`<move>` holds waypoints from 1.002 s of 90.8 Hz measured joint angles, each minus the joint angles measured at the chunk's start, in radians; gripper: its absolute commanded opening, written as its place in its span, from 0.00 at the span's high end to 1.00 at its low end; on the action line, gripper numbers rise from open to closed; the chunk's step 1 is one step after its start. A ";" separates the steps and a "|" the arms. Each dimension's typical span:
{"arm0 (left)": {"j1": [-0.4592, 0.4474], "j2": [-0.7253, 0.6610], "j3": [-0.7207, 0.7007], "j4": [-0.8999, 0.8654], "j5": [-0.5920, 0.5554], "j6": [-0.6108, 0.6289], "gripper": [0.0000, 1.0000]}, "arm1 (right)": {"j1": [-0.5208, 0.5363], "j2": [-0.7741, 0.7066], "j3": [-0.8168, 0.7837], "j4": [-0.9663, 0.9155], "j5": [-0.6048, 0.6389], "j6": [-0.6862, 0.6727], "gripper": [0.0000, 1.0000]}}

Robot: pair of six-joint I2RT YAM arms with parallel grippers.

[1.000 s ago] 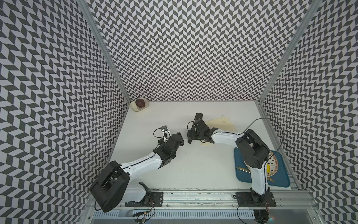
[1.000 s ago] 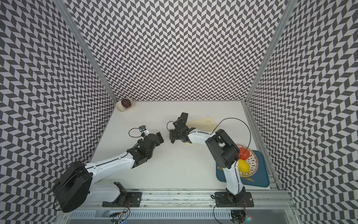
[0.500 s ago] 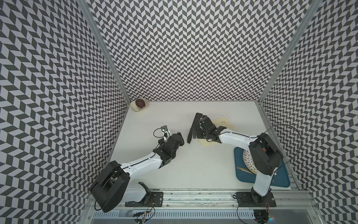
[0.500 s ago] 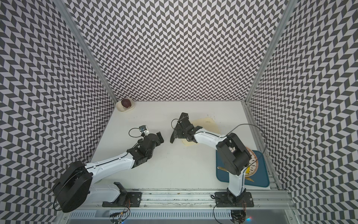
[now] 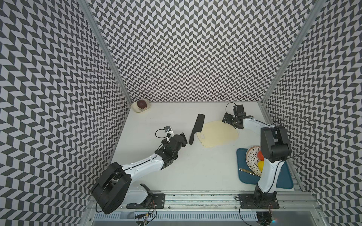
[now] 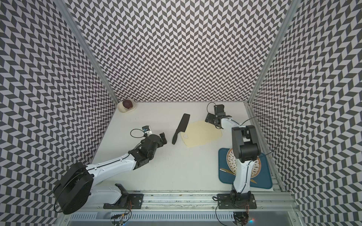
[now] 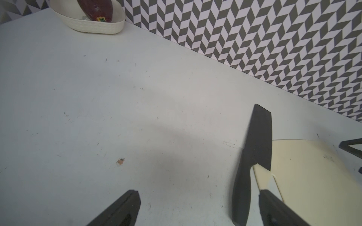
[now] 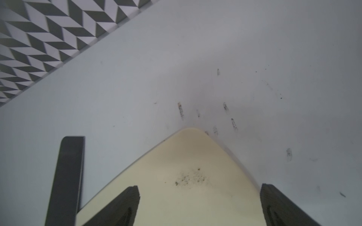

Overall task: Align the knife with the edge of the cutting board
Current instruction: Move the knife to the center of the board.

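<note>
- Since the earlier frames, the right gripper (image 5: 227, 118) has pulled away from the knife (image 5: 196, 128) to the far right part of the cutting board (image 5: 219, 133). The left arm has not shifted.
- Right gripper: fingers (image 8: 125, 207) apart, nothing between them. It hovers over the board, clear of the knife. Probable reason: the knife has been set down and the arm is clearing the work area.
- Left gripper (image 5: 183, 138): fingers spread wide and empty, just left of the knife handle without touching it. This is judged a standby pose, ready to nudge the handle if correction is needed.
- Knife: lies flat on the table (image 5: 195, 166), blade toward the far wall, handle toward the near side, at the board's left short end — the end with the cut-out hole (image 5: 202, 136). In the left wrist view the heel of the blade slightly overlaps the board's edge. The knife runs at a clear angle to that end, so alignment is not yet complete.
- Surface: white table, scuffed, with dark marks beyond the board's corner in the right wrist view.
- Surroundings: chevron-patterned walls (image 5: 176, 49) on three sides. A cream bowl (image 5: 147, 109) holding a dark red fruit sits in the far left corner. A blue tray (image 5: 242, 176) with a plate (image 5: 249, 156) and a gold utensil (image 5: 247, 171) sits near right — well apart from the board.
</note>
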 measured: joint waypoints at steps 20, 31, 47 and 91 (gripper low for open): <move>0.000 0.148 0.055 0.079 0.205 0.121 0.33 | -0.042 0.029 0.002 0.005 -0.023 -0.003 0.00; 0.000 0.286 0.145 0.064 0.253 0.180 0.34 | -0.039 0.024 -0.011 0.021 -0.026 -0.003 0.00; 0.000 0.403 0.223 0.039 0.276 0.237 0.34 | -0.039 0.010 -0.037 0.050 -0.048 0.006 0.00; 0.000 0.625 0.452 -0.121 0.246 0.261 0.59 | -0.039 -0.013 -0.076 0.077 -0.069 0.029 0.00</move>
